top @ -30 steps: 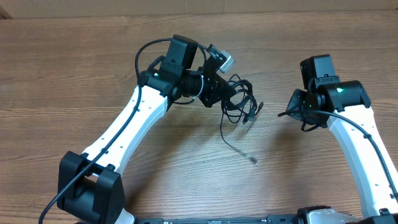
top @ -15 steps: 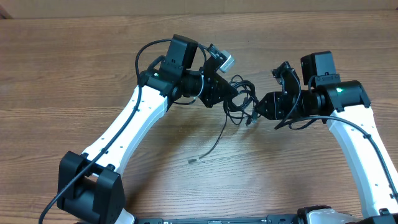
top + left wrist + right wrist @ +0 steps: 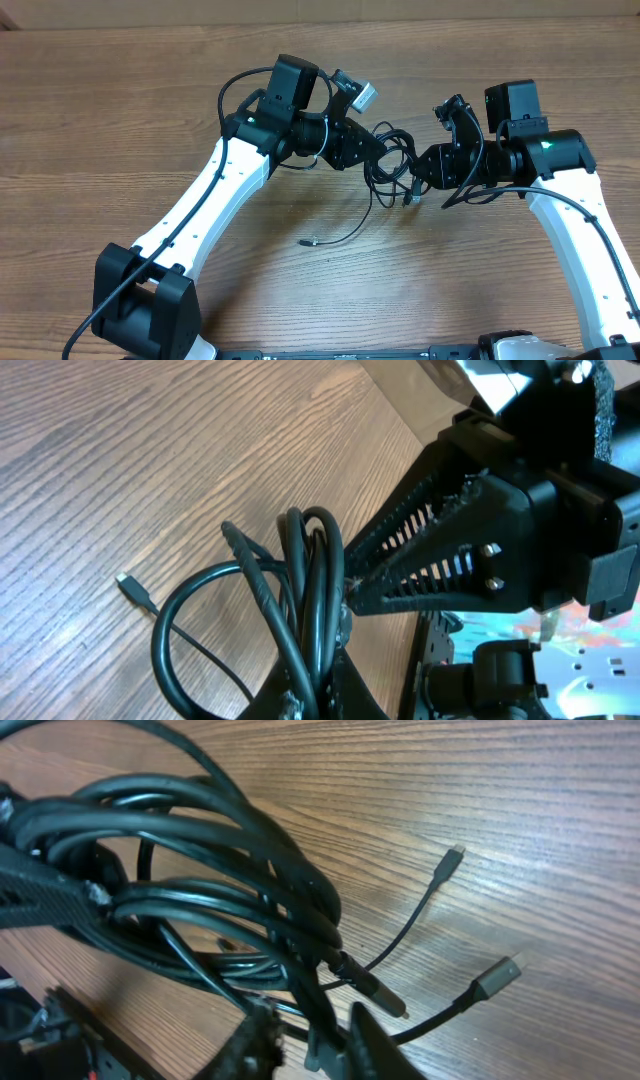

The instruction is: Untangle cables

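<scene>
Wood-grain table (image 3: 120, 120) seen from above, two white-and-black robot arms reaching in toward the middle. L claw (image 3: 376, 150) is closed tight on a bunch of thin black cables (image 3: 393, 160) and holds it near the table's centre. R claw (image 3: 416, 186) comes in from the right & meets the same bunch at its right edge. Its jaws are narrow, closing around a strand. One loose strand hangs out of the bunch, curves down & left, and ends in a small plug (image 3: 306, 242) hanging above the wood, well apart from both claws.

L wrist cam adds what overhead can't. The cables rise in tall, tight loops straight out of L claw's grip at the bottom of frame. R claw's two ribbed black fingers (image 3: 440, 575) form a V whose tips touch the loops. The bunch looks raised above the wood. A plug hangs above the table at left.

R wrist cam looks from the other side. R claw's fingertips (image 3: 258, 1038) sit at the bottom edge w/ a strand running btwn them and little gap either side. The bunch fills the upper left, many loops overlapping. This view shows cable ends on that side:
- a silver-tipped plug (image 3: 500, 975);
- a tiny plug (image 3: 455, 855) on a thin strand, farther off;
- a dark plug (image 3: 385, 1002) just beside the fingertips.
</scene>
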Robot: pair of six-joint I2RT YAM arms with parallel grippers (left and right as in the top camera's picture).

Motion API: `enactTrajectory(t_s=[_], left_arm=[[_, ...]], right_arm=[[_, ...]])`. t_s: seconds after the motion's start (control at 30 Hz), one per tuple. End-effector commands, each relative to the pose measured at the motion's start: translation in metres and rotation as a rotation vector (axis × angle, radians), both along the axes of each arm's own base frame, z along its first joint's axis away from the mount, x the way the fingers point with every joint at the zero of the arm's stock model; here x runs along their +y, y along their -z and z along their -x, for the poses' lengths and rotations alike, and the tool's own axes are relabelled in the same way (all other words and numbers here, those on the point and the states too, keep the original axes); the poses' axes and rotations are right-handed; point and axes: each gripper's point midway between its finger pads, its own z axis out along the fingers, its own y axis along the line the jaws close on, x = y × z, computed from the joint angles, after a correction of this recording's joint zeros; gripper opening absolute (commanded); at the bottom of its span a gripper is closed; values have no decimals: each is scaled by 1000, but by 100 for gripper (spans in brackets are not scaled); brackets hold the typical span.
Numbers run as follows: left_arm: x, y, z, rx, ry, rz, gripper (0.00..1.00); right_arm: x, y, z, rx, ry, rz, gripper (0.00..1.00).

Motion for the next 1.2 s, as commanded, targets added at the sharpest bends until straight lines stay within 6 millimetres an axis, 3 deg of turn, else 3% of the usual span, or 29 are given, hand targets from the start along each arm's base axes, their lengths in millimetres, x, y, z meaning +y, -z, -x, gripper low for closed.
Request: enactTrajectory(t_s=[0.0, 0.2, 0.43, 0.53, 0.63, 0.83, 1.0, 1.17], left_arm=[[-2, -28, 6, 1, 6, 55, 4], [-4, -31, 7, 6, 14, 72, 4], [-5, -33, 5, -5, 11, 79, 4], [-6, -33, 6, -5, 16, 79, 4], [-8, -33, 8, -4, 21, 79, 4], [-9, -34, 9, 15, 15, 82, 4], [-14, -49, 15, 21, 68, 156, 4], [-14, -47, 8, 4, 37, 139, 4]], right_arm=[[1, -2, 0, -8, -8, -7, 15], [-2, 0, 0, -5, -1, 9, 4], [-11, 8, 6, 30, 20, 67, 4], [-10, 7, 5, 25, 17, 59, 31], [-8, 5, 1, 5, 15, 50, 38], [-8, 2, -5, -22, 16, 47, 25], [-8, 3, -4, -17, 15, 47, 17], [-8, 3, -2, -11, 15, 49, 4]])
